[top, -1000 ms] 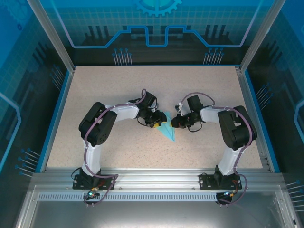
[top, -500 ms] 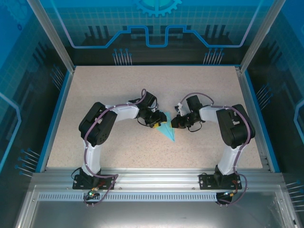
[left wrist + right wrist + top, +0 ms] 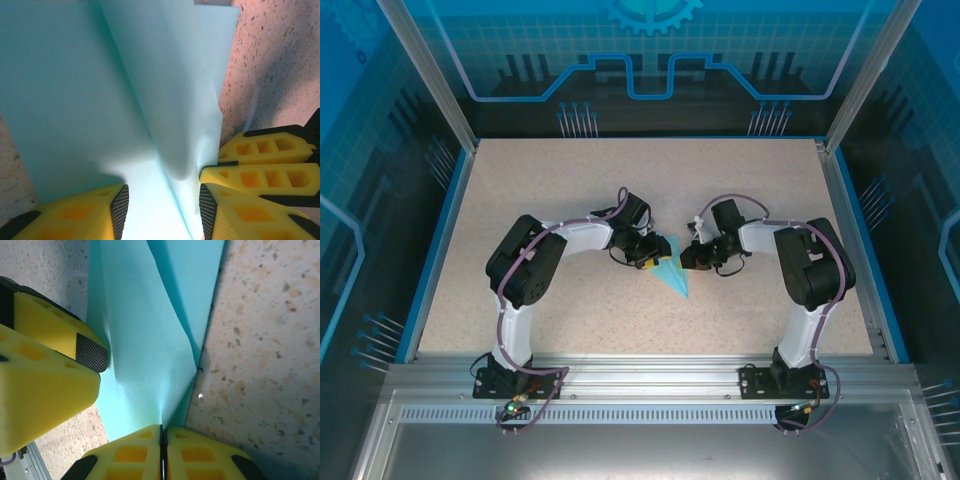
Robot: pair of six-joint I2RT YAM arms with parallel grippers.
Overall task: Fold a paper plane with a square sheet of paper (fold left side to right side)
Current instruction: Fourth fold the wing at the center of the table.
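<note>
Plane: I see a light-blue paper plane (image 3: 672,276) lying at the middle of the speckled desk (image 3: 550,190), between my two arms, with its point toward the near edge.
Left pincer: My left pincer (image 3: 161,212) stands about half open. It has one yellow finger on each side of the plane's raised middle fold, which stands in the gap.
Right pincer: My right pincer (image 3: 162,452) is closed, with its fingers pressed together and the paper's crease pinched in the seam.
Spacing: Both pincers sit just beside each other at the plane's wide end.
</note>
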